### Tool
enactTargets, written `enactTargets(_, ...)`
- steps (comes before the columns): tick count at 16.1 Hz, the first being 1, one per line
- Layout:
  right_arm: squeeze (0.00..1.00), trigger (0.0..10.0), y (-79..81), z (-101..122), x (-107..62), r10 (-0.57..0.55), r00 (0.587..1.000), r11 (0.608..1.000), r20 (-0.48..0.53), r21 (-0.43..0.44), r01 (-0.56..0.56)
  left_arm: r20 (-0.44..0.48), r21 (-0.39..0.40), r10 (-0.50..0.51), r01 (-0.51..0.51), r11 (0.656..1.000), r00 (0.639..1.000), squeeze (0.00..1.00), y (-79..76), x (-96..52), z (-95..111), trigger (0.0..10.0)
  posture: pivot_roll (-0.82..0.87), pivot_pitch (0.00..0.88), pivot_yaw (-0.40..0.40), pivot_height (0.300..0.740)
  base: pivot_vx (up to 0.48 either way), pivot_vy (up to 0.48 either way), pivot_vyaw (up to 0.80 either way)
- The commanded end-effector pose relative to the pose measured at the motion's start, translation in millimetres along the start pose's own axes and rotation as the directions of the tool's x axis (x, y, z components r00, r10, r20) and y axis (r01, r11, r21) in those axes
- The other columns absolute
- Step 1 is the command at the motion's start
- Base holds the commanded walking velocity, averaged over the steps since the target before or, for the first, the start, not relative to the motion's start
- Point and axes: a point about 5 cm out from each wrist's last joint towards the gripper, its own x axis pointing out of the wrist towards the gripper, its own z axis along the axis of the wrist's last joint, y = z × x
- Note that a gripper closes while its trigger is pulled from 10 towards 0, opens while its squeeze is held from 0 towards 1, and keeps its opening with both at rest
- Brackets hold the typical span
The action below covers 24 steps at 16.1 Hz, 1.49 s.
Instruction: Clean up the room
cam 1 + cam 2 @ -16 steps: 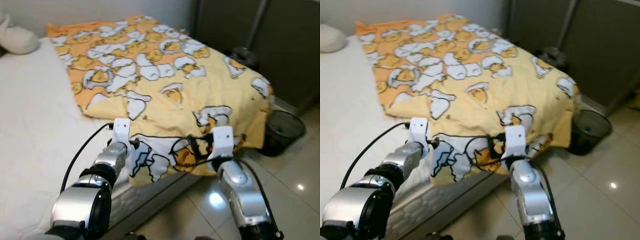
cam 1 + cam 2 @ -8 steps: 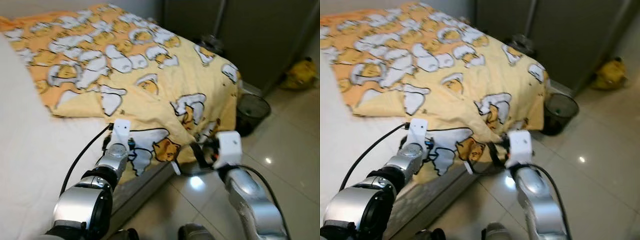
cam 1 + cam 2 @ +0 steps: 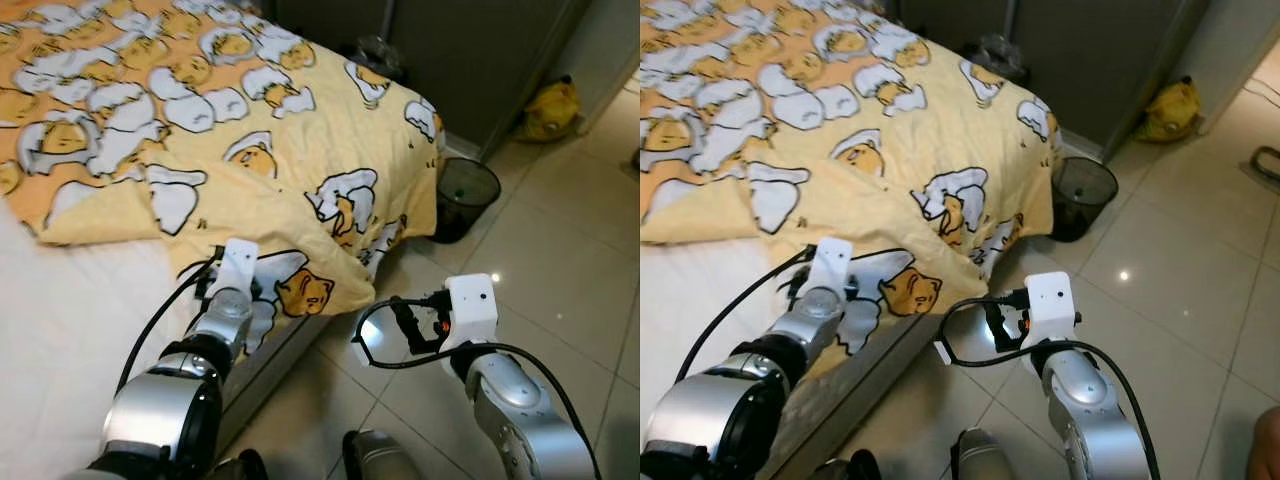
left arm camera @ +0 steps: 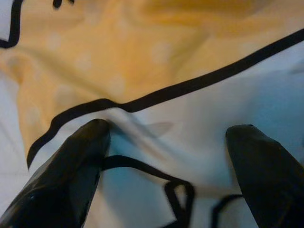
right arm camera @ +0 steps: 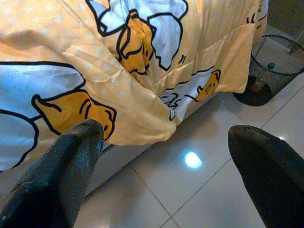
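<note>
Blanket (image 3: 250,130) spread over bed (image 3: 70,310), corner draped off foot edge. Left gripper (image 4: 164,156) spread wide, fingers pressed on blanket hem. Right gripper (image 5: 166,161) open, empty, over floor (image 3: 560,250); corner lies left-forward. Left arm nearer.

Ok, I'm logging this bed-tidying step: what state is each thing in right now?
Blanket: spread over the bed, corner hanging off the edge.
Left gripper: jaws open, on the blanket.
Right gripper: jaws open, holding nothing, over the floor.
Wire bin: upright, something small inside.
</note>
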Motion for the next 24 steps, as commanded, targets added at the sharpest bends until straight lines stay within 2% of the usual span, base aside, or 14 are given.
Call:
enactTargets(1, 0.0, 10.0, -1.1, -1, -3.9, 0.002, 1.0, 1.0, -0.01, 0.003, -0.002, -0.074, -0.017, 0.039, -0.04, 0.999, 0.996, 0.0, 7.0, 0.7, -16, 10.0, -0.54, 0.153, -0.009, 0.74, 0.0, 0.0, 0.0)
enactTargets(3, 0.0, 10.0, -2.6, -1, -5.3, -0.001, 1.0, 1.0, -0.013, 0.002, 0.001, -0.118, -0.043, 0.063, -0.068, 0.997, 0.991, 0.0, 14.4, 1.7, -23, 10.0, -0.54, 0.148, -0.011, 0.74, 0.0, 0.0, 0.0)
enactTargets(5, 0.0, 10.0, -2.2, -2, -6.3, 0.001, 1.0, 1.0, -0.025, 0.002, -0.001, -0.154, -0.029, 0.087, -0.092, 0.995, 0.984, 0.0, 23.8, 2.8, -30, 10.0, -0.54, 0.146, -0.014, 0.74, 0.0, 0.0, 0.0)
enactTargets(6, 0.0, 10.0, -0.9, -3, -5.8, 0.009, 0.999, 1.0, -0.033, 0.003, -0.009, -0.164, -0.017, 0.102, -0.106, 0.994, 0.981, 0.0, 28.2, 3.3, -33, 0.0, -0.53, 0.141, -0.013, 0.74, 0.0, 0.0, 0.0)
enactTargets(9, 0.0, 10.0, 3.1, -3, -1.3, 0.03, 0.999, 1.0, -0.044, 0.01, -0.03, -0.173, 0.009, 0.097, -0.097, 0.995, 0.98, 0.0, 31.1, 3.2, -39, 0.0, -0.49, 0.136, -0.008, 0.74, 0.0, 0.0, 0.0)
enactTargets(11, 0.0, 10.0, 5.4, -3, 2.3, 0.041, 0.998, 0.999, -0.045, 0.012, -0.04, -0.178, 0.013, 0.058, -0.056, 0.998, 0.982, 0.0, 25.2, 2.0, -42, 0.0, -0.48, 0.13, -0.005, 0.74, 0.0, 0.0, 0.0)
enactTargets(13, 0.0, 10.0, 8.2, 0, 10.8, 0.058, 0.998, 0.998, -0.035, 0.014, -0.058, -0.174, 0.01, -0.052, 0.055, 0.998, 0.983, 0.0, 7.0, -1.4, -44, 0.0, -0.45, 0.117, 0.003, 0.74, 0.0, 0.0, 0.0)
enactTargets(18, 0.0, 10.0, 10.7, 4, 22.4, 0.07, 0.997, 0.997, -0.023, 0.012, -0.07, -0.142, 0.022, -0.111, 0.116, 0.993, 0.984, 0.0, 0.8, -1.5, -37, 0.0, -0.42, 0.097, 0.02, 0.74, 0.0, 0.0, 0.0)
enactTargets(19, 0.0, 10.0, 10.7, 5, 24.2, 0.07, 0.997, 0.997, -0.02, 0.012, -0.07, -0.14, 0.035, -0.111, 0.117, 0.992, 0.984, 0.0, 1.9, -1.1, -36, 0.0, -0.42, 0.093, 0.025, 0.74, 0.0, 0.0, 0.0)
enactTargets(20, 0.0, 10.0, 10.6, 6, 27.4, 0.069, 0.998, 0.998, -0.012, 0.014, -0.068, -0.146, 0.082, -0.12, 0.133, 0.988, 0.982, 0.0, 3.4, -0.8, -37, 0.0, -0.41, 0.089, 0.032, 0.74, 0.0, 0.0, 0.0)
enactTargets(21, 0.0, 10.0, 10.9, 8, 29.8, 0.068, 0.998, 0.998, -0.006, 0.016, -0.067, -0.151, 0.118, -0.153, 0.171, 0.978, 0.977, 0.0, 1.8, -1.3, -39, 3.1, -0.4, 0.085, 0.036, 0.74, 0.0, 0.0, 0.0)
enactTargets(22, 0.0, 10.0, 11.7, 9, 31.2, 0.069, 0.998, 0.997, 0.001, 0.018, -0.069, -0.141, 0.152, -0.175, 0.196, 0.969, 0.974, 0.0, 0.4, -1.3, -37, 10.0, -0.4, 0.083, 0.039, 0.74, 0.0, 0.0, 0.0)
enactTargets(23, 0.0, 10.0, 12.5, 9, 33.3, 0.07, 0.997, 0.997, 0.006, 0.019, -0.071, -0.122, 0.198, -0.183, 0.204, 0.959, 0.976, 0.0, 1.4, -0.5, -33, 10.0, -0.39, 0.079, 0.04, 0.74, 0.0, 0.0, 0.0)
enactTargets(24, 0.0, 10.0, 13.4, 10, 35.8, 0.074, 0.997, 0.997, 0.01, 0.019, -0.075, -0.118, 0.184, -0.226, 0.245, 0.952, 0.967, 0.0, -1.8, -0.8, -29, 10.0, -0.38, 0.075, 0.043, 0.74, 0.0, 0.0, 0.0)
